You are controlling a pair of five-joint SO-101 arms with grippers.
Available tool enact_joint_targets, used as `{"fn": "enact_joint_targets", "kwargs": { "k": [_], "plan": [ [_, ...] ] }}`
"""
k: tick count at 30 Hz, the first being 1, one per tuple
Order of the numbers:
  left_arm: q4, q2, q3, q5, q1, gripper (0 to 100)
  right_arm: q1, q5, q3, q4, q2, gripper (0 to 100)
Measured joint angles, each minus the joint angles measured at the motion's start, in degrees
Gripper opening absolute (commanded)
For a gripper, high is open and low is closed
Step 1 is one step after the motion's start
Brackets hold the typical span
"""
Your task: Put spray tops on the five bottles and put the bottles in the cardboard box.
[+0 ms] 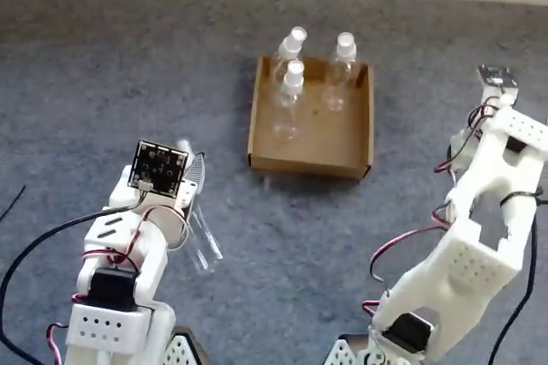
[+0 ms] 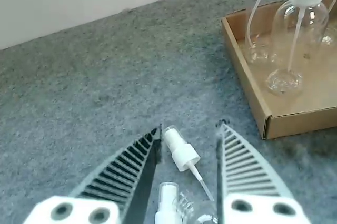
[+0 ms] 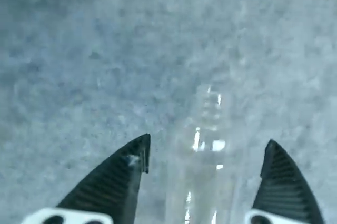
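Note:
The cardboard box (image 1: 254, 129) sits mid-table with three clear bottles (image 1: 288, 101) standing in it, each with a white spray top. My left gripper (image 2: 188, 127) is open well above the carpet, and a loose white spray top (image 2: 180, 152) lies between its fingers. Closer to the wrist lie a second white top (image 2: 167, 203) and a clear bottle's threaded neck (image 2: 197, 214). That bottle (image 1: 205, 243) lies on its side beside the left arm. My right gripper (image 3: 208, 142) is open, its fingers either side of another clear bottle (image 3: 205, 182) lying on the carpet.
Grey carpet covers the table. The right arm (image 1: 479, 211) stretches along the right side, to the right of the box. The box's near corner (image 2: 266, 124) is close to the left gripper. A pale wall runs along the far edge.

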Motion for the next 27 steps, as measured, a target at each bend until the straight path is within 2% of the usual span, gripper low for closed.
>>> {"fn": "enact_joint_targets", "kwargs": {
  "k": [8,13,27],
  "plan": [
    [0.0,0.0,0.2,0.0,0.0,15,1.2,0.0,-12.5,6.2,10.7,26.6],
    [0.0,0.0,0.2,0.0,0.0,15,1.2,1.8,-15.2,11.3,13.2,19.5],
    [0.0,0.0,0.2,0.0,0.0,15,1.5,2.3,-16.3,12.4,13.3,2.0]
  ]
}}
